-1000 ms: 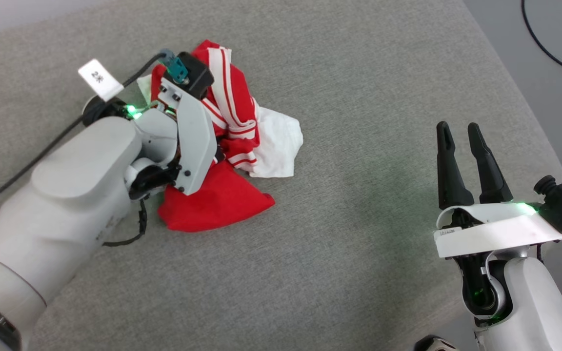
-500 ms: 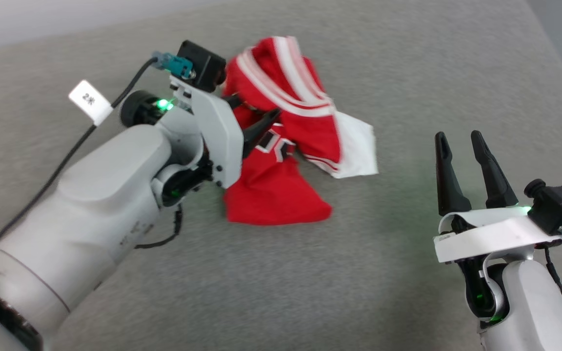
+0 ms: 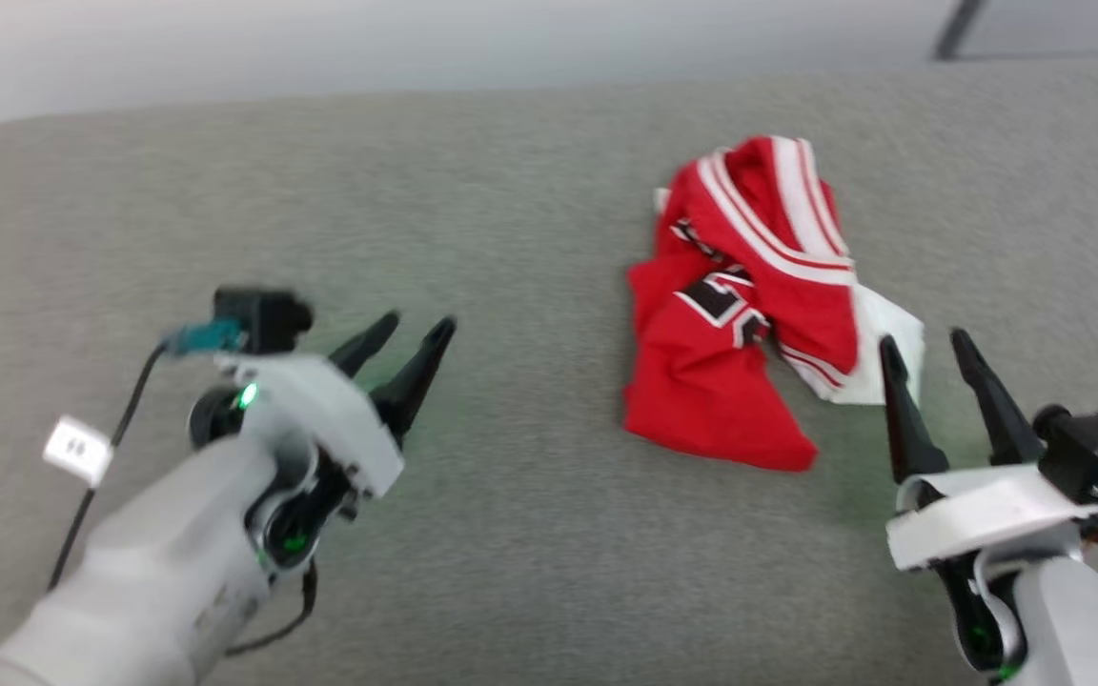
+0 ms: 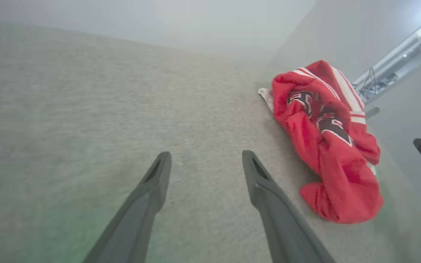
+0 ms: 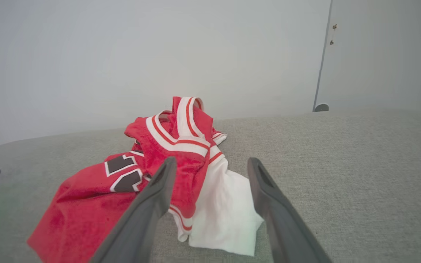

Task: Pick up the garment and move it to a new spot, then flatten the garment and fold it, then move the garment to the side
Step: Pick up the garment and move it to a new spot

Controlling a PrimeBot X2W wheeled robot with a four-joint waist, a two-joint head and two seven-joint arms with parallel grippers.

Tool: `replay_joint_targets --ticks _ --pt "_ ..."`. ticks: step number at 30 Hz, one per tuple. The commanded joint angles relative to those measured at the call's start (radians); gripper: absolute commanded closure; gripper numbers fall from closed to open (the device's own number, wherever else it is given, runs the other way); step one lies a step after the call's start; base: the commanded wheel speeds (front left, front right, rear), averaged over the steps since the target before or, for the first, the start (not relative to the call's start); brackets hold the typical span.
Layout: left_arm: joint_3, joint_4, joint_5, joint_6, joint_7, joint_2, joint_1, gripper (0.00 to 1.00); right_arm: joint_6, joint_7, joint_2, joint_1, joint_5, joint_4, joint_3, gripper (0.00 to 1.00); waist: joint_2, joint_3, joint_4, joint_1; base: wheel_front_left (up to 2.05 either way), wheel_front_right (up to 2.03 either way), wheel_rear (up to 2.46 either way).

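Note:
The garment (image 3: 744, 314), a red jersey with white sleeves, striped trim and part of a black number showing, lies crumpled on the grey cloth surface (image 3: 530, 534), right of centre. My left gripper (image 3: 416, 329) is open and empty, well to the garment's left, fingers pointing up and right. My right gripper (image 3: 925, 343) is open, just below the garment's white sleeve. In the left wrist view the garment (image 4: 327, 138) lies to the right of my open left gripper (image 4: 205, 157). In the right wrist view the garment (image 5: 159, 171) lies just beyond my open right gripper (image 5: 210, 162).
The grey surface stretches wide to the left and front. A pale wall (image 5: 141, 54) rises behind its far edge. A dark cable with a white tag (image 3: 77, 448) trails from my left wrist.
My left gripper opened, let go of the garment and drew back to the lower left. The garment now lies free. The head camera turned, shifting the whole picture.

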Motion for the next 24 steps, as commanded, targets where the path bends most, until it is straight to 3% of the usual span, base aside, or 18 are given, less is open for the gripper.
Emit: replay_joint_targets --ticks 1,5,7,14,24 --pt "0.018 0.007 -0.019 0.003 -0.020 0.004 0.057 0.00 0.000 0.000 -0.021 0.030 -0.004 0.005 -0.009 0.00 0.0000 -0.096 0.129 0.0000 0.00 0.00 0.00" --pt "0.088 0.017 -0.016 0.003 -0.039 0.026 0.153 0.00 0.000 0.013 -0.048 0.066 -0.004 0.000 -0.029 0.00 0.0000 -0.122 0.167 0.0000 0.00 0.00 0.00" --pt "0.174 0.018 0.024 0.003 -0.040 0.037 0.199 0.00 0.000 0.022 -0.059 0.080 -0.003 -0.008 -0.037 0.00 0.0000 -0.132 0.178 0.0000 0.00 0.00 0.00" --pt "0.499 -0.060 0.313 0.082 -0.038 0.025 0.450 0.00 0.000 0.046 -0.088 0.160 -0.003 -0.038 -0.081 0.00 0.0000 -0.175 0.189 0.0000 0.00 0.00 0.00" --pt "0.773 -0.299 0.640 0.140 -0.038 -0.032 0.727 0.00 0.000 0.072 -0.094 0.267 0.009 -0.094 -0.147 0.00 0.0000 -0.235 0.169 0.0000 0.00 0.00 0.00"
